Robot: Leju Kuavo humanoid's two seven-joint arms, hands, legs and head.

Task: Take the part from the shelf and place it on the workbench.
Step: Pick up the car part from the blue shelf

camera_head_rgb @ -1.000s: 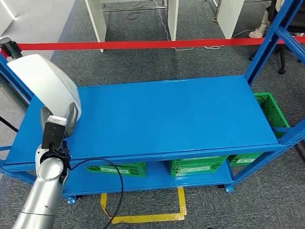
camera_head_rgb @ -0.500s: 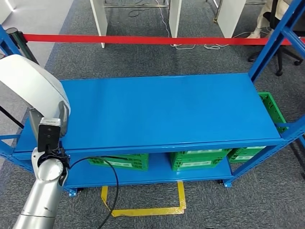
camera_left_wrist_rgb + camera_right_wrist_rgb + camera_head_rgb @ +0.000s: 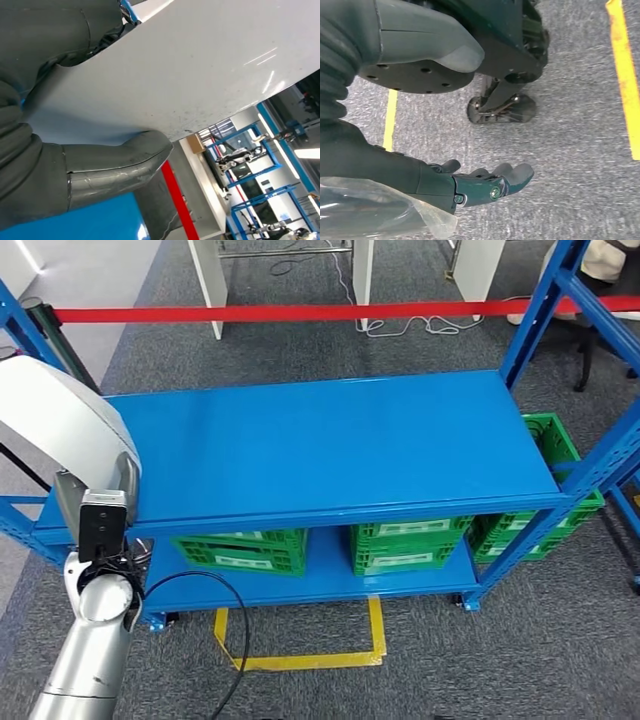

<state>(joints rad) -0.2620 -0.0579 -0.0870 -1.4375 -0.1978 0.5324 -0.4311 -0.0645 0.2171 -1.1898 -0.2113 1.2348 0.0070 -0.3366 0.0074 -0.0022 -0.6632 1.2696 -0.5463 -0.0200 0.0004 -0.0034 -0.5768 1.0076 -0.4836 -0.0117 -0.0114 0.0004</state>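
The part (image 3: 56,420) is a large white curved shell at the left of the head view, over the left end of the blue shelf (image 3: 324,440). My left hand (image 3: 96,492) grips its lower edge. In the left wrist view the thumb (image 3: 117,167) presses against the underside of the white part (image 3: 196,65), with the fingers (image 3: 45,30) wrapped over the other side. My right hand (image 3: 380,155) hangs over the grey carpet with its fingers (image 3: 490,184) stretched out and nothing in it.
The shelf's top board is bare. Green crates (image 3: 245,550) (image 3: 407,545) (image 3: 528,525) stand on its lower level. A red tape (image 3: 302,312) runs behind it, with white table legs (image 3: 205,285) beyond. A yellow floor marking (image 3: 302,660) lies in front.
The whole picture has shifted: the camera has drawn back and turned, so more of the shelf's lower level and the floor shows. My left hand still holds the white part the same way.
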